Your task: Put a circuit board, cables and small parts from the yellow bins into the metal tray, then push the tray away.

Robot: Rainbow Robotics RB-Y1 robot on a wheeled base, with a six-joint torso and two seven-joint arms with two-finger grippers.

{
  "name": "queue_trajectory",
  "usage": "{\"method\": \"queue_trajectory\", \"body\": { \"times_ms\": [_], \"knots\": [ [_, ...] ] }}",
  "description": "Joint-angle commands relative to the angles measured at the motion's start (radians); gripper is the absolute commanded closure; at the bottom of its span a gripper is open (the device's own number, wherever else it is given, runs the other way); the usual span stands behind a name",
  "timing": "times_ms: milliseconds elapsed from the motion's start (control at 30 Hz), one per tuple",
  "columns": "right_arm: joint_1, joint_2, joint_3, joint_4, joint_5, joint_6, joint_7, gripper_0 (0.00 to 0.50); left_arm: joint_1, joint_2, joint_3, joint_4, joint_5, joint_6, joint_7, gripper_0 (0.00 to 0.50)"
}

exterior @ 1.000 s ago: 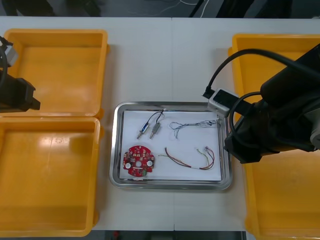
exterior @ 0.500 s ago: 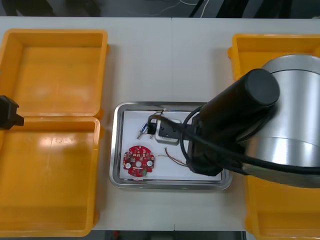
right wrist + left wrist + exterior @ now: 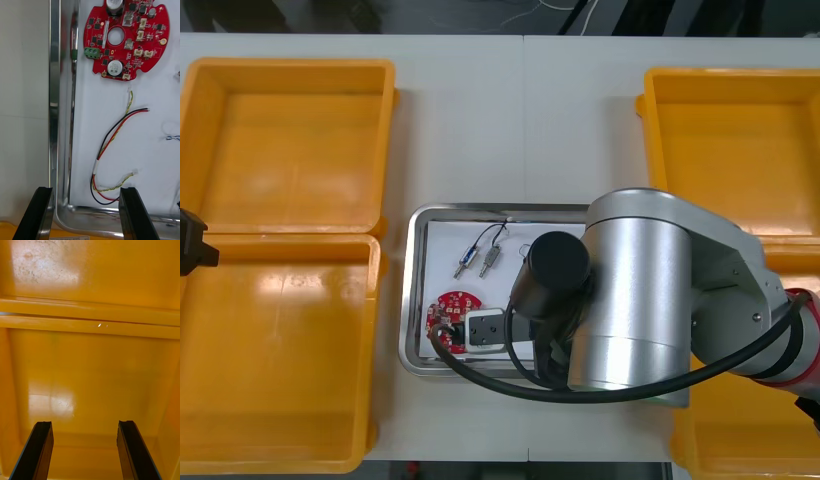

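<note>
On the light table [image 3: 520, 120] the loading is looking finished, and the scene is shifting towards the last step. Nearest the robot, the right arm is now hanging over the near, right part of the metal tray [image 3: 409, 300]; a second ago it was above the tray's right edge. The right gripper [image 3: 88, 215] is hovering empty over a corner of the tray, its fingers standing apart, one outside the rim and the other above the white lining. Just ahead of them the red and yellow cable [image 3: 112, 150] is lying loose, and beyond it the circuit board [image 3: 125, 37], with the blue and white cable [image 3: 174, 138] peeking in at the side. Farther in, the small metal parts [image 3: 478, 258] are resting where they were. At the table's left edge the left gripper [image 3: 84, 450] is keeping still, its fingers apart and holding nothing above a bin floor. Judging by this, nothing is left to fetch, and the right arm is probably lining up to push the tray away.
</note>
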Motion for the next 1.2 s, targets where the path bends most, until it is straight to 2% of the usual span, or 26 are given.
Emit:
{"method": "queue_trajectory", "body": {
  "times_ms": [33, 433, 700, 967, 1200],
  "knots": [
    [-0.020, 0.050, 0.078, 0.027, 0.066, -0.015, -0.001, 0.000, 0.015, 0.046, 0.028, -0.028, 0.009, 0.006, -0.100, 0.000],
    [0.046, 0.151, 0.106, 0.147, 0.151, -0.044, -0.008, 0.000, 0.015, 0.046, 0.028, -0.028, 0.009, 0.006, -0.100, 0.000],
    [0.088, 0.154, 0.187, 0.167, 0.235, -0.082, -0.015, 0.000, 0.015, 0.046, 0.028, -0.028, 0.009, 0.006, -0.100, 0.000],
    [0.143, 0.157, 0.213, 0.174, 0.267, -0.121, -0.022, 0.000, 0.015, 0.046, 0.028, -0.028, 0.009, 0.006, -0.100, 0.000],
    [0.158, 0.188, 0.239, 0.223, 0.315, -0.151, -0.028, 0.000, 0.015, 0.046, 0.028, -0.028, 0.009, 0.006, -0.100, 0.000]
  ]
}}
